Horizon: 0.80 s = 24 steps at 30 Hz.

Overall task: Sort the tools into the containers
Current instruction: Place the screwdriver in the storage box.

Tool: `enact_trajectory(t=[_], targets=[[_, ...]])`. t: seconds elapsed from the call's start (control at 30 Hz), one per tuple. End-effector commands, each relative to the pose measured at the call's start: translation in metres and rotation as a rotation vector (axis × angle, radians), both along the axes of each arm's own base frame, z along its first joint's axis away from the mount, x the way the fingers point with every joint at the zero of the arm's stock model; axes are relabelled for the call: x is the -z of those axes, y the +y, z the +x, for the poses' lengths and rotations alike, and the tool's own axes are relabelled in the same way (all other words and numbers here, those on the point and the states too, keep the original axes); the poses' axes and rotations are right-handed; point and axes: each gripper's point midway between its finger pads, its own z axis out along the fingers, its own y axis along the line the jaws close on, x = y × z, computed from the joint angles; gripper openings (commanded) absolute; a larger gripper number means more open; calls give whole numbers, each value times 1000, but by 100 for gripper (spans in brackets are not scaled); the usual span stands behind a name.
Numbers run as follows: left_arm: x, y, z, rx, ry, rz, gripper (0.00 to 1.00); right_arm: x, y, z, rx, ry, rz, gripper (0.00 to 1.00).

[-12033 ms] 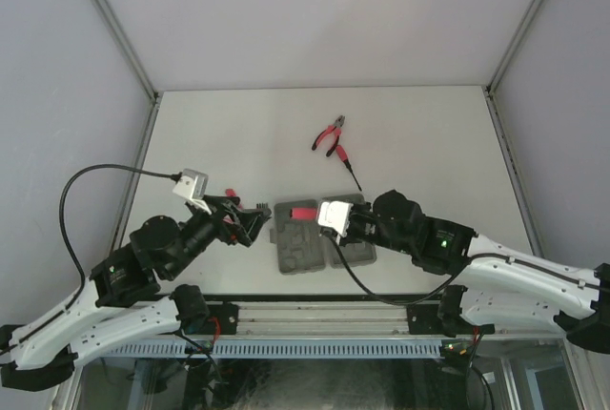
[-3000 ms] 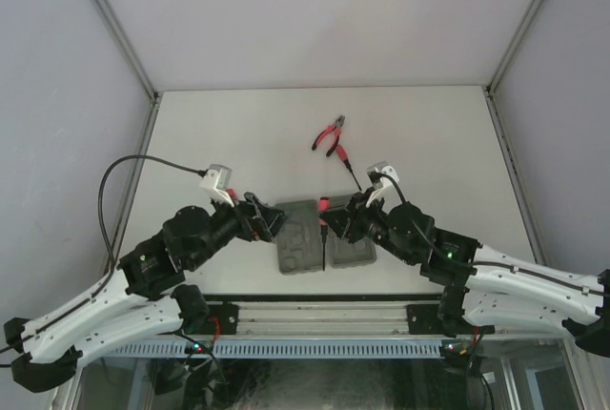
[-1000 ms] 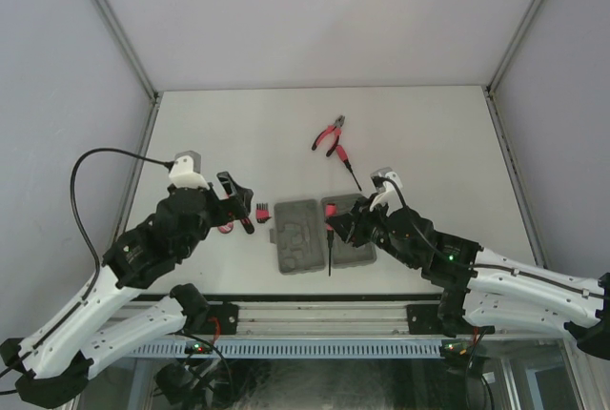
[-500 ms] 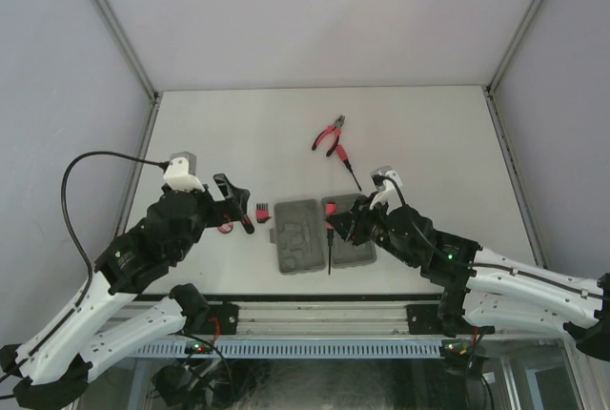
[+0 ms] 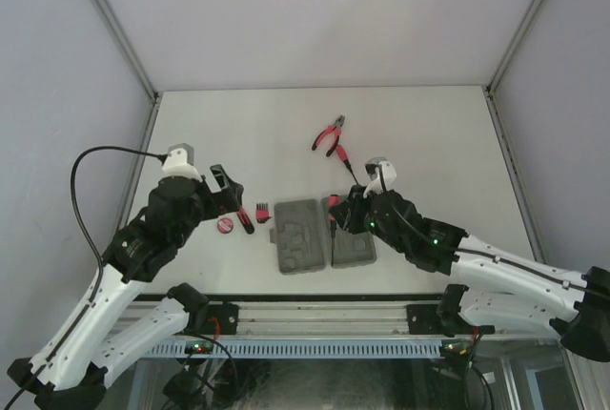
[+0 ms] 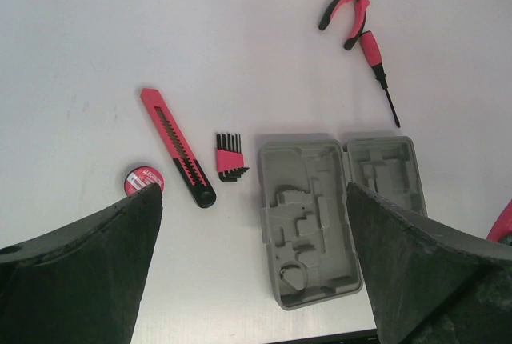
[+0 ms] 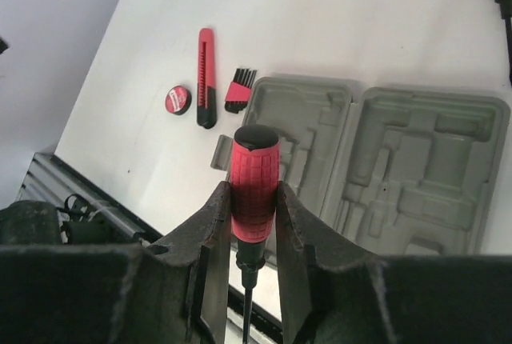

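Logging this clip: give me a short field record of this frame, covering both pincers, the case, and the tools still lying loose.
left pincer: open, holding nothing, left of the case
right pincer: shut on the handle of a red-handled screwdriver, by the case's far edge
case: open, both halves flat, no tools in the moulded slots
loose, left of case: utility knife, hex key set, red disc
loose, beyond case: pliers, second screwdriver

Left gripper (image 6: pixel 254 268) jaws spread wide; right gripper (image 7: pixel 254 204) clamps a screwdriver (image 7: pixel 254 170)
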Motion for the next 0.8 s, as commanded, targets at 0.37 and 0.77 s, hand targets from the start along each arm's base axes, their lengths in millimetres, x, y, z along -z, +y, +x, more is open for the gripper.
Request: enact_trajectory(t=[0.37,0.77], targets=[[1,23,-2,8,-29,129,100,18,2,46,8,146,-107,0],[8,22,3,15,-16,153,100,37,4,55,-13,221,-164,0]])
